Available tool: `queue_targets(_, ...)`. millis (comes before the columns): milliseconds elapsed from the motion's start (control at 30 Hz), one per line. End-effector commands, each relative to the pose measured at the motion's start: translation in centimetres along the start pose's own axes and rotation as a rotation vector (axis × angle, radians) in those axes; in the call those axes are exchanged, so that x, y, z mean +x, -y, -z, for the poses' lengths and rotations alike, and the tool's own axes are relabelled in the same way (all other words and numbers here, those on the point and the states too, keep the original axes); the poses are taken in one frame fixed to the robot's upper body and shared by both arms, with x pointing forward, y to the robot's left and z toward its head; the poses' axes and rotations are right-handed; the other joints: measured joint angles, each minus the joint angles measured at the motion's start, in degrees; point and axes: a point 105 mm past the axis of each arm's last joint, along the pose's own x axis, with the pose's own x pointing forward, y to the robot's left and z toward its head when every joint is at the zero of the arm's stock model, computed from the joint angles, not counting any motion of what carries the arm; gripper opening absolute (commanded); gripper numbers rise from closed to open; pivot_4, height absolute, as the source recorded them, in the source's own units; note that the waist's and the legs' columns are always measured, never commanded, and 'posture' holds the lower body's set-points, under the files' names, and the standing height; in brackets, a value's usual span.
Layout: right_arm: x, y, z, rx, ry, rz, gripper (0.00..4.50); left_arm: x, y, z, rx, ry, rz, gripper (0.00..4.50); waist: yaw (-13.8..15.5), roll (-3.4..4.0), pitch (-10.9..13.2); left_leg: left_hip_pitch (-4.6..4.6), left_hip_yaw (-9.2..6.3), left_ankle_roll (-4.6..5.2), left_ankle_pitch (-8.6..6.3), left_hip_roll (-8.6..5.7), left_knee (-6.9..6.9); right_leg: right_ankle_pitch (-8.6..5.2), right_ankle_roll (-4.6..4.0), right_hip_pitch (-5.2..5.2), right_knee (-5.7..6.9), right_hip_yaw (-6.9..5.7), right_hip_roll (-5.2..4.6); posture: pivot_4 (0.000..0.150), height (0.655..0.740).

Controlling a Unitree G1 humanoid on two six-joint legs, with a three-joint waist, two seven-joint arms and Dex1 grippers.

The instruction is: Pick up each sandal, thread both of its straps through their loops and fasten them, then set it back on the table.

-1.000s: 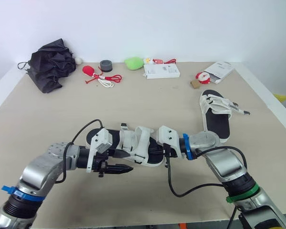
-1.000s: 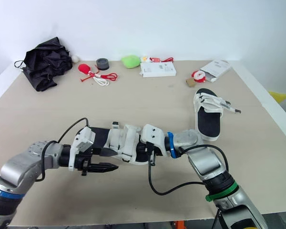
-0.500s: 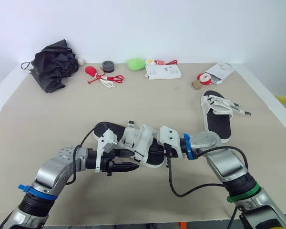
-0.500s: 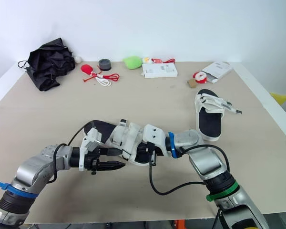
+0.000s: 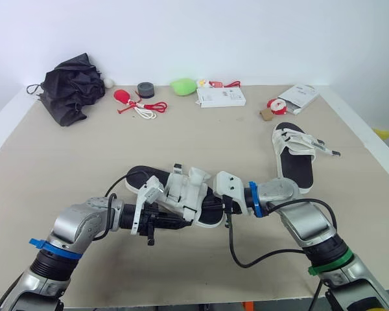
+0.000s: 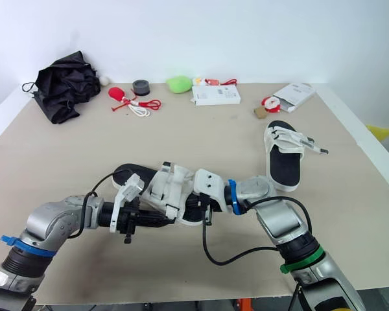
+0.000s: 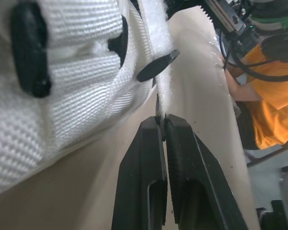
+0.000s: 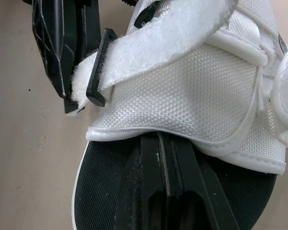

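Note:
A black-soled sandal (image 5: 181, 194) with white straps sits between my two grippers at the table's middle. My left gripper (image 7: 162, 120) is shut on the tip of one white strap (image 7: 164, 93), just past its black loop (image 7: 156, 66). In the eye views that left gripper (image 6: 170, 219) reaches in from the left under the straps. My right gripper (image 8: 164, 139) is shut over the sandal's insole, its tips at the edge of the white upper (image 8: 192, 96), and holds that end from the right (image 5: 223, 207). A second sandal (image 5: 294, 159) lies flat at the right, straps loose.
Along the far edge lie a black bundled umbrella (image 5: 71, 87), a red and white cord (image 5: 139, 107), a grey tape roll (image 5: 144, 89), a green object (image 5: 183, 85), a white box (image 5: 220, 97) and a white packet (image 5: 298, 97).
My left gripper has moved right, in under the sandal's straps, and closed on a strap tip. The sandal has shifted slightly. The right gripper has kept its grip.

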Motion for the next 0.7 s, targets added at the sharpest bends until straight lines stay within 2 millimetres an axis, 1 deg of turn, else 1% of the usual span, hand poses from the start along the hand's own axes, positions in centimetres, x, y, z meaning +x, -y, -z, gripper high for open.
queue_targets(33,0.7,-1.1,2.3,0.055,-0.075,-0.040,0.00,-2.7,4.0,-0.5,0.026,-0.156,0.153,0.09,-0.14,0.02,0.02,0.00,0.03,0.00,0.00,0.02,-0.03,-0.03,-0.05,-0.04,0.02,0.02,0.03,0.150,0.7400)
queue_targets(133,0.7,-1.0,2.3,0.054,-0.076,-0.038,0.00,-3.4,5.4,-0.3,0.022,-0.222,0.197,0.09,-0.13,0.10,0.02,-0.01,0.04,-0.06,-0.04,0.07,-0.13,-0.11,-0.14,-0.13,0.03,0.05,0.10,0.150,0.7400)
queue_targets(200,0.7,-1.0,2.3,0.055,-0.075,-0.037,0.00,-3.4,6.4,-0.9,0.019,-0.219,0.243,0.09,-0.04,0.11,0.02,-0.01,0.03,-0.06,-0.04,0.07,-0.13,-0.13,-0.15,-0.12,0.03,0.03,0.09,0.150,0.7400)
queue_targets(267,0.7,-1.0,2.3,0.055,-0.075,-0.036,0.00,-3.0,7.7,-2.8,0.025,-0.162,0.308,0.09,0.03,0.09,0.04,-0.02,0.03,-0.07,-0.04,0.09,-0.09,-0.12,-0.15,-0.12,0.04,0.02,0.10,0.150,0.7400)
queue_targets(333,0.8,-1.0,2.3,0.055,-0.075,-0.037,0.00,-2.6,8.3,-4.4,0.017,-0.105,0.347,0.09,0.02,0.05,0.05,-0.02,0.03,-0.06,-0.04,0.10,-0.04,-0.10,-0.14,-0.11,0.06,0.01,0.12,0.150,0.7400)
queue_targets(367,0.8,-1.0,2.3,0.055,-0.074,-0.037,0.00,-2.5,8.3,-5.1,0.008,-0.073,0.353,0.09,0.01,0.06,0.05,-0.03,0.02,-0.06,-0.04,0.11,-0.01,-0.10,-0.14,-0.12,0.09,0.01,0.14,0.150,0.7400)
queue_targets(400,0.8,-1.0,2.3,0.054,-0.074,-0.038,0.00,-2.2,7.9,-6.0,0.011,-0.030,0.341,0.09,0.01,0.08,0.06,-0.02,0.02,-0.06,-0.04,0.12,-0.01,-0.10,-0.14,-0.11,0.09,0.03,0.15,0.150,0.7400)
queue_targets(467,0.9,-0.9,2.2,0.053,-0.072,-0.038,0.00,-1.9,6.6,-7.5,0.010,0.060,0.278,0.09,-0.06,0.08,0.06,-0.03,0.02,-0.06,-0.05,0.13,-0.02,-0.11,-0.14,-0.13,0.11,0.05,0.19,0.150,0.7400)
queue_targets(500,0.9,-0.9,2.2,0.053,-0.072,-0.037,0.00,-1.8,6.1,-7.9,0.004,0.087,0.254,0.09,-0.07,0.08,0.06,-0.03,0.02,-0.06,-0.05,0.13,-0.02,-0.11,-0.14,-0.13,0.11,0.05,0.19,0.150,0.7400)
queue_targets(567,0.9,-0.9,2.2,0.052,-0.073,-0.037,0.00,-1.6,3.9,-9.5,-0.027,0.183,0.155,0.09,-0.01,0.07,0.05,-0.03,-0.03,-0.05,-0.05,0.15,-0.01,-0.12,-0.16,-0.14,0.17,0.07,0.25,0.150,0.7400)
queue_targets(600,0.9,-0.9,2.2,0.051,-0.072,-0.038,0.00,-1.5,1.9,-10.1,-0.074,0.234,0.073,0.09,-0.02,0.07,0.05,-0.03,-0.06,-0.05,-0.05,0.15,-0.01,-0.10,-0.18,-0.15,0.20,0.08,0.27,0.150,0.7400)
queue_targets(633,1.0,-0.9,2.2,0.051,-0.071,-0.038,0.00,-1.1,-0.3,-10.1,-0.134,0.251,-0.019,0.09,-0.03,0.08,0.05,-0.03,-0.06,-0.05,-0.05,0.15,-0.01,-0.10,-0.18,-0.15,0.22,0.07,0.27,0.150,0.7400)
queue_targets(667,1.0,-0.9,2.2,0.050,-0.071,-0.038,0.00,-0.9,-1.6,-9.8,-0.174,0.251,-0.078,0.09,0.13,0.14,0.02,-0.01,-0.07,-0.05,-0.05,0.15,0.02,-0.09,-0.19,-0.16,0.27,0.11,0.29,0.150,0.7400)
queue_targets(700,1.0,-0.9,2.2,0.050,-0.071,-0.038,0.00,-0.6,-2.2,-9.4,-0.203,0.238,-0.096,0.09,0.12,0.12,0.03,0.12,-0.11,-0.06,-0.04,0.10,0.11,-0.10,-0.18,0.00,0.33,0.06,0.26,0.150,0.7400)
